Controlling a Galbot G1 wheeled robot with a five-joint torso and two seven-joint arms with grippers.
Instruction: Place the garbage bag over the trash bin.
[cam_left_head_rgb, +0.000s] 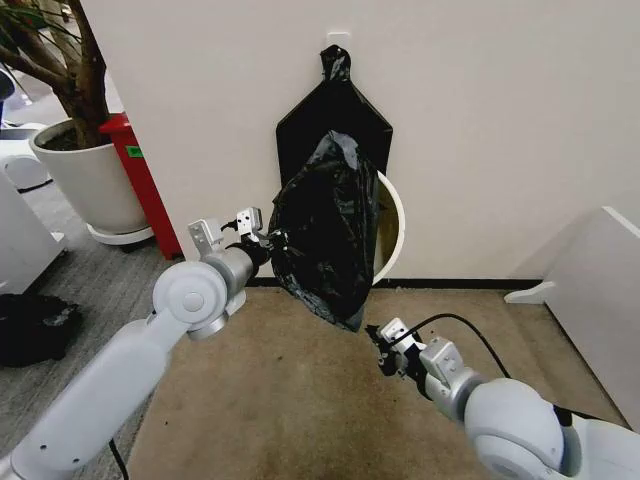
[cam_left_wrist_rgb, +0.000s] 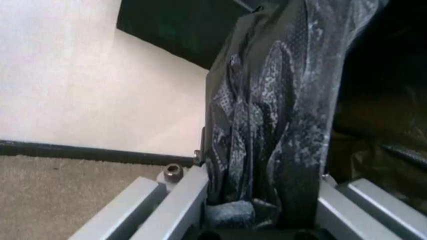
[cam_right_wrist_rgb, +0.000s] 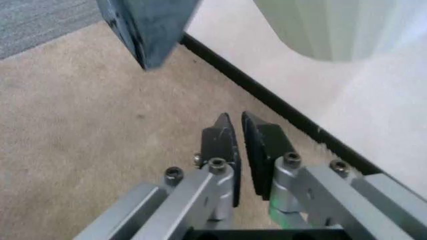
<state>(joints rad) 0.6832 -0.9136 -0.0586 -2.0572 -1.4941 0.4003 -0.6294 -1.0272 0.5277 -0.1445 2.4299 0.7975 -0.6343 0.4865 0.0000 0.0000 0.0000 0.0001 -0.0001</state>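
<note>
The left arm reaches forward and up, its gripper (cam_left_head_rgb: 262, 240) clamped on the left edge of the bag (cam_left_head_rgb: 325, 225), which hangs crinkled in front of the bin (cam_left_head_rgb: 392, 225) at the far wall. The left wrist view shows the plastic (cam_left_wrist_rgb: 267, 130) bunched between the jaws. The right arm sits lower on the right, its gripper (cam_left_head_rgb: 380, 345) just under the bag's bottom tip, fingers (cam_right_wrist_rgb: 220, 142) nearly together and empty over the carpet (cam_right_wrist_rgb: 80, 125).

Off-task stuff I see: knotted black bag bundle (cam_left_head_rgb: 333, 112) flat on white wall (cam_left_head_rgb: 480, 120), big white plant pot (cam_left_head_rgb: 92, 185) with tree (cam_left_head_rgb: 62, 60), red cabinet (cam_left_head_rgb: 143, 180) beside it, tan carpet (cam_left_head_rgb: 290, 400).
</note>
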